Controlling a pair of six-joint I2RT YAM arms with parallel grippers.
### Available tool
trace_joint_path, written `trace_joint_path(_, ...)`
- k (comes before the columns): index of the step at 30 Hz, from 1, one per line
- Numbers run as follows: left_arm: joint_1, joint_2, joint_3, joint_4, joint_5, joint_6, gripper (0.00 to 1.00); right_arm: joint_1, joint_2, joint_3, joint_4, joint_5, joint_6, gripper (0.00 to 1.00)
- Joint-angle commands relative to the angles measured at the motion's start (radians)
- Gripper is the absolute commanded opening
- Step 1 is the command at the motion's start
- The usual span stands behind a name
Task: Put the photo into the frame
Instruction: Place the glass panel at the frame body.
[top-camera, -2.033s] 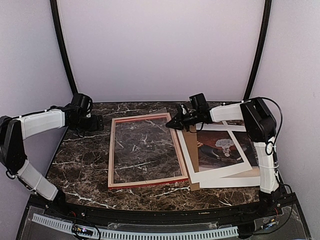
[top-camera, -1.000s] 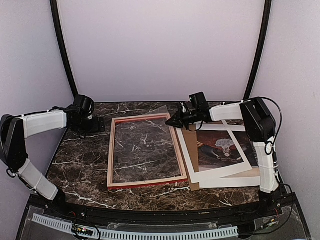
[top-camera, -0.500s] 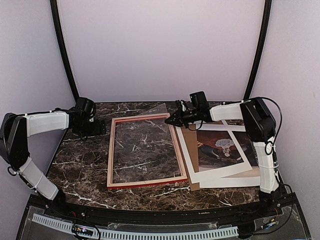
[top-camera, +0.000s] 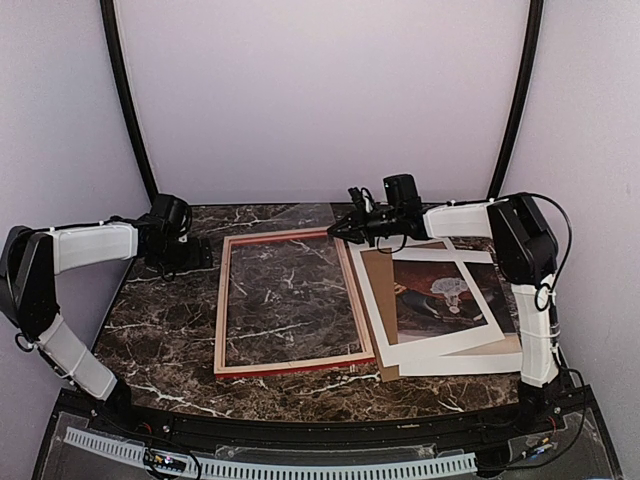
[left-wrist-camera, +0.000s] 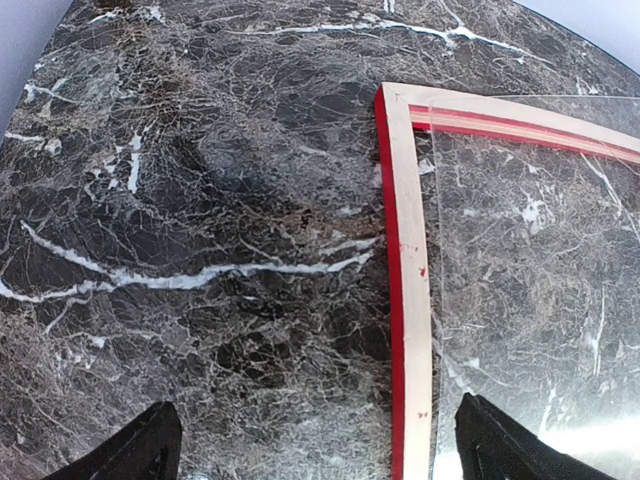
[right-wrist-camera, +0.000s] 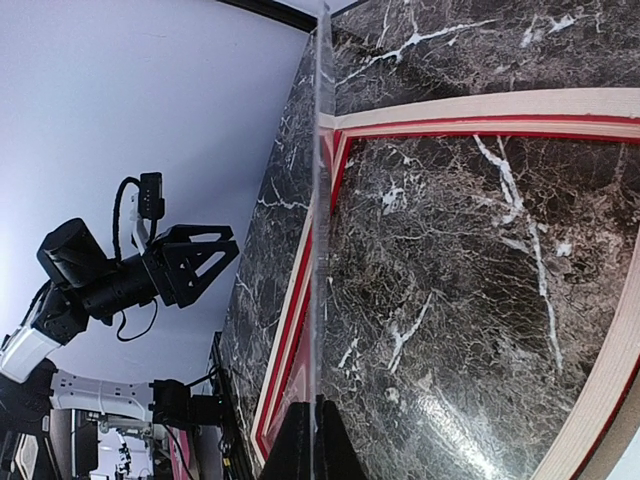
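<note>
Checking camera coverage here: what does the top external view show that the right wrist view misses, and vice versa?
Only top external: the photo lying atop the brown board, right of the frame. Only right wrist: the clear sheet seen edge-on, pinched in the shut right gripper. Both: the frame's red-and-wood rails, the marble table, the open left gripper.

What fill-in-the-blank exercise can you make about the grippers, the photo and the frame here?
1. The right gripper is ___ on the clear sheet.
2. The left gripper, holding nothing, is ___.
3. The photo lies to the ___ of the frame.
4. Under the photo lies a ___ board.

Missing words: shut; open; right; brown.
</note>
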Motion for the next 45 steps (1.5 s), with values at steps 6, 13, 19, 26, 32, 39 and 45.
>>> trace_joint_path(6, -0.005, -0.016, -0.011, 0.003, -0.007, -0.005, 0.98, 0.007, -0.047, -0.011, 0.066, -0.040, 0.007, 0.00)
trace_joint_path(13, -0.005, -0.022, -0.017, 0.003, -0.001, -0.003, 0.98, 0.011, -0.060, -0.065, 0.058, -0.036, -0.015, 0.06)
trace_joint_path(19, -0.005, -0.029, -0.019, 0.006, 0.006, -0.005, 0.98, 0.015, -0.083, -0.111, 0.053, -0.031, -0.034, 0.15)
trace_joint_path(26, -0.005, -0.042, -0.033, 0.012, 0.017, -0.010, 0.98, 0.027, -0.114, -0.185, 0.075, -0.015, -0.045, 0.24)
trace_joint_path(32, -0.005, -0.037, -0.047, 0.028, 0.043, -0.018, 0.98, 0.042, -0.121, -0.234, 0.110, -0.007, -0.040, 0.30)
trace_joint_path(39, -0.008, -0.006, -0.095, 0.079, 0.128, -0.057, 0.97, 0.056, -0.129, -0.283, 0.139, 0.006, -0.043, 0.35)
trace_joint_path(45, -0.011, 0.031, -0.150, 0.123, 0.207, -0.079, 0.89, 0.066, -0.135, -0.318, 0.180, 0.007, -0.027, 0.37)
